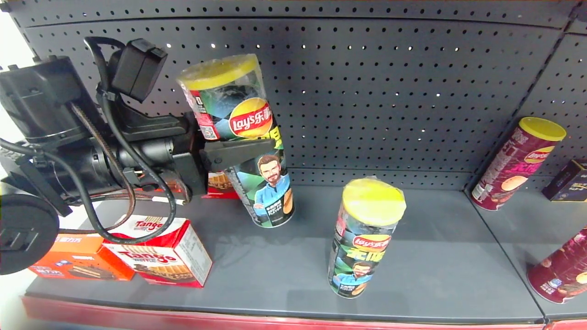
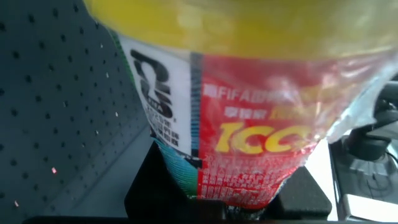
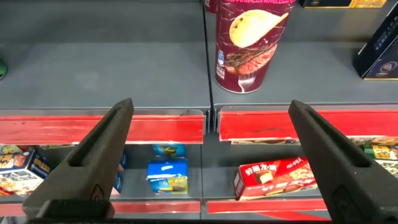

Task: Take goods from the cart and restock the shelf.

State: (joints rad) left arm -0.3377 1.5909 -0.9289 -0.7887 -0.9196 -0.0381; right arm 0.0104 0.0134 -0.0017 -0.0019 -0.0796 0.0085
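My left gripper (image 1: 243,153) is shut on a tall chips can (image 1: 243,137) with a yellow lid and a green and blue label. The can leans with its lid to the left, and its base is at or just above the grey shelf board (image 1: 435,256), near the pegboard back. In the left wrist view the same can (image 2: 249,137) sits between dark fingers (image 2: 158,186). A matching can (image 1: 367,238) stands upright near the shelf's front. My right gripper (image 3: 211,168) is open in front of the shelf's red edge strip (image 3: 155,127), with nothing between its fingers.
A red and white wafer box (image 1: 160,252) and an orange box (image 1: 78,263) lie at the front left. Maroon chips cans (image 1: 518,162) (image 1: 559,270) and a dark box (image 1: 568,181) fill the right bay. One maroon can (image 3: 245,43) stands beyond my right gripper; cookie boxes (image 3: 273,177) sit on the shelf below.
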